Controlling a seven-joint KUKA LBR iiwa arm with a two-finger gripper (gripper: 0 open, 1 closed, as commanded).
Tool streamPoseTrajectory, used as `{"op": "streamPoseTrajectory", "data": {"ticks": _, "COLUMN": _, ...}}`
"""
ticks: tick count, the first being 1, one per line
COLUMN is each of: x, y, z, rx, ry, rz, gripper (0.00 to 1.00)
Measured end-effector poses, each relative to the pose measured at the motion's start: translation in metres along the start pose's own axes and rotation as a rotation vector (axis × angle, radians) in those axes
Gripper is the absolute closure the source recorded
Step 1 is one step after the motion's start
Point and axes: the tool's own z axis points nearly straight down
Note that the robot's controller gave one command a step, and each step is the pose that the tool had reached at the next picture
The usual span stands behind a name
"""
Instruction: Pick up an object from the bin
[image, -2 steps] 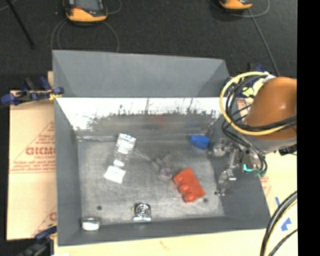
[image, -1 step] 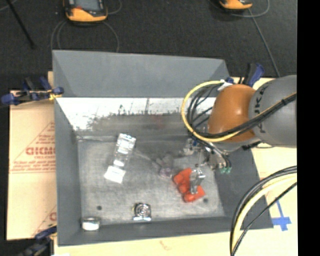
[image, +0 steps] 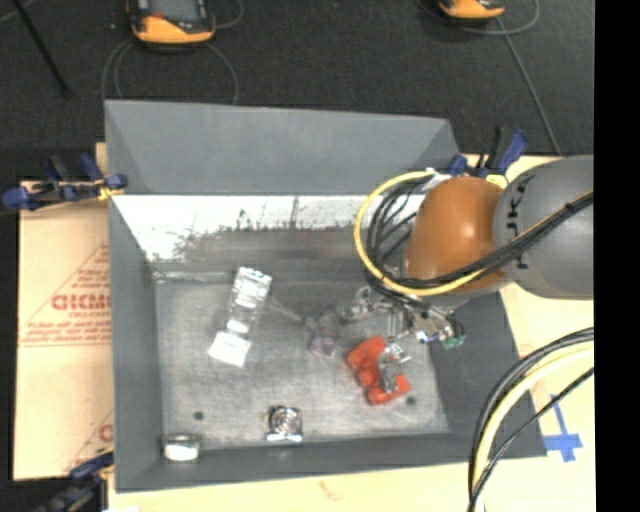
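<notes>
while poised low in the right half of the grey bin (image: 130, 300), seems to be at the approach-or-grasp step: gripper (image: 396, 366) right at a red, lumpy thing (image: 366, 362) lying on the floor near the right wall, touching it or just above it. cannot tell whether the pincer is open, closed or already clamped on the red piece; too much wrist hardware in the way. judged as not yet lifted, lying flat on the bin floor.

next calls for making sure of a hold round the red thing, then rising straight up, clear of the small pale translucent piece (image: 323, 342) just to its left.

reaches in from the right, big grey link slanting down, orange wrist cover (image: 450, 235) and looped yellow-black cables (image: 375, 235) above the tool, tool pointing down into the bin.

well apart to the left: a clear plastic packet (image: 240, 312), a small round metal thing (image: 285, 421) near the front wall, a small white piece (image: 181, 449) in the front left corner.
</notes>
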Motion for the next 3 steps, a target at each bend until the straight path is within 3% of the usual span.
{"op": "streamPoseTrajectory", "data": {"ticks": 1, "x": -0.017, "y": -0.005, "z": 0.008, "rx": 0.002, "ry": 0.001, "rz": 0.380, "gripper": 0.00}}
{"op": "streamPoseTrajectory", "data": {"ticks": 2, "x": -0.048, "y": 0.018, "z": 0.010, "rx": 0.006, "ry": 0.012, "rz": 0.220, "gripper": 0.00}}
{"op": "streamPoseTrajectory", "data": {"ticks": 3, "x": -0.065, "y": 0.026, "z": 0.014, "rx": 0.007, "ry": 0.002, "rz": 0.144, "gripper": 0.00}}
